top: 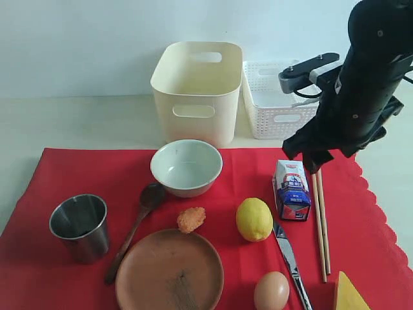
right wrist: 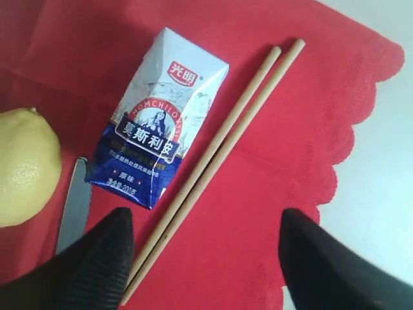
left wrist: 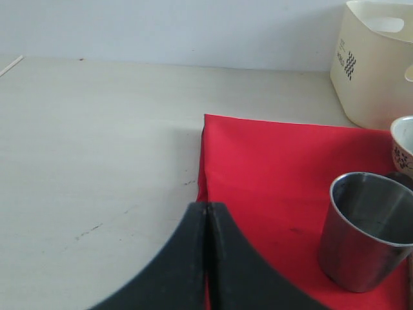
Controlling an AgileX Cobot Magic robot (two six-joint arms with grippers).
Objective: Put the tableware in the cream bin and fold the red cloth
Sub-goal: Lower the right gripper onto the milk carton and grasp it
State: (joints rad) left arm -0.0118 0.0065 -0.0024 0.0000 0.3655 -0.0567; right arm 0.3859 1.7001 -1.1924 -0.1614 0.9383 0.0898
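**Bowl** (top: 186, 166): pale white-green, upright and empty, on the red cloth (top: 77, 174) just in front of the cream bin (top: 197, 90). Looks ceramic, so probably stiff, smooth and chippable. Best hold: one jaw inside the rim and one outside.

**Steel cup** (top: 79, 226): upright at the cloth's left, well apart from the bowl. Likely light, with thin, slippery walls. Pinch the wall at the lip.

**Wooden spoon** (top: 135, 229): lies flat between cup and plate, its head just beside the bowl. Light and slim. Take it mid-handle.

**Brown plate** (top: 170, 270): flat at the near edge and empty. It sits low, so it is awkward to get under. The rim is the only purchase.

**Cream bin**: open-topped and empty as far as I can see, standing on the worktop (top: 84, 123) behind the cloth.

**Red cloth**: spread flat under everything, with its scalloped edge on the right. Soft and limp, so take it by a corner. Folding looks impossible until it is cleared.

**Also on the cloth**: milk carton (top: 292, 190), chopsticks (top: 321, 219), knife (top: 288, 255), lemon (top: 254, 219), egg (top: 271, 290), cheese wedge (top: 350, 294) and an orange morsel (top: 191, 219).

**Lattice basket** (top: 279, 100): beside the bin.

**Right jaws**: spread wide and holding nothing, above the chopsticks beside the carton.

**Left jaws**: pressed together and holding nothing, near the cloth's left edge by the cup.
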